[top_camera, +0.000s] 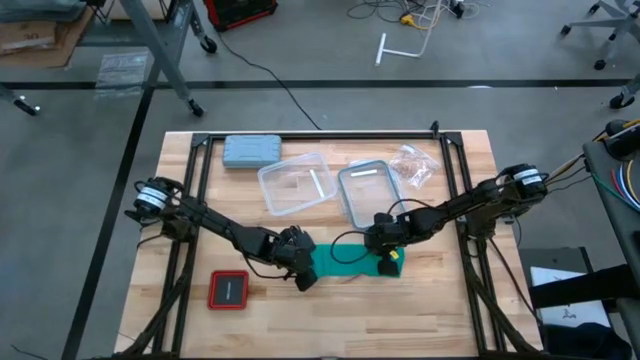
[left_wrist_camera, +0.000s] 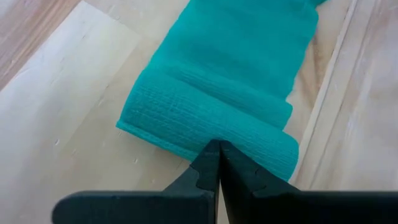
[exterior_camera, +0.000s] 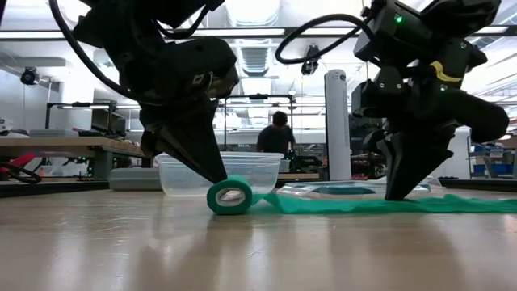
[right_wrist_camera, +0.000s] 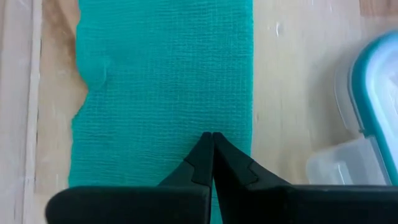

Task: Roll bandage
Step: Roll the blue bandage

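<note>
Overhead, the bandage lies as a teal band across the table's lower middle, at about 6 o'clock from the two clear containers. The left gripper sits at the band's 9 o'clock end and the right gripper near its 3 o'clock end, beside a yellow-green patch I cannot identify. A grey-blue case lies toward 11 o'clock on the table and a red-rimmed black square at 8 o'clock.

Level with the tabletop, the bandage shows a small started roll at its 9 o'clock end with the flat tail running off toward 3 o'clock. The left gripper comes down just at the roll's 11 o'clock side; the right gripper presses its tip onto the flat tail.

From the left wrist, the left gripper has its fingers closed together with nothing between them, the joined tip touching the rolled edge of the bandage.

From the right wrist, the right gripper is likewise closed on nothing, its tip resting on the flat bandage, with a container corner at 3 o'clock.

The step looks like pushing the roll along while the tail is pinned. To do it well, I would keep the right tip pressing so the band stays taut, and nudge the roll squarely across its width so it winds straight rather than coning.
</note>
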{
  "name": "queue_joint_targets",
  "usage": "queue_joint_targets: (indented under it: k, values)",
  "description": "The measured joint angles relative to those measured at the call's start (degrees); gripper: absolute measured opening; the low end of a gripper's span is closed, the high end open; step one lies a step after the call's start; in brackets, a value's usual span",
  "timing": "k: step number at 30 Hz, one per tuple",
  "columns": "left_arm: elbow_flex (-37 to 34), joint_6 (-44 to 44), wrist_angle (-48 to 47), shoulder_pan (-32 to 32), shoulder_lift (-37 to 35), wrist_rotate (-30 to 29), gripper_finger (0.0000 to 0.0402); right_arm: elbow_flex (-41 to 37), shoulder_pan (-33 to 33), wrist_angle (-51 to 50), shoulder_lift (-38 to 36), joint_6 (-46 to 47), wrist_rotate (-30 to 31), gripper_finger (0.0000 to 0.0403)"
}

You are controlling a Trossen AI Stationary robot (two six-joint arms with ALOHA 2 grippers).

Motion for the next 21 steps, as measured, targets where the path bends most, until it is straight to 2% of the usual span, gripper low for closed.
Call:
queue_joint_targets:
  k: [11,14,21]
  values:
    - [0.4,0.2,-0.6,0.1,-0.5,0.2,0.0003,-0.2,0.9,-2.5,-2.8,0.5,-0.9,0.0002]
    - [0.4,0.9,-0.7,0.2,-1.7,0.3,0.0001,-0.4,1.0,-5.0,-5.2,1.0,1.0,0.0002]
    - [0.4,0.9,-2.1,0.2,-3.0,0.0,0.0001,-0.4,1.2,-4.0,-9.3,1.1,2.7,0.0002]
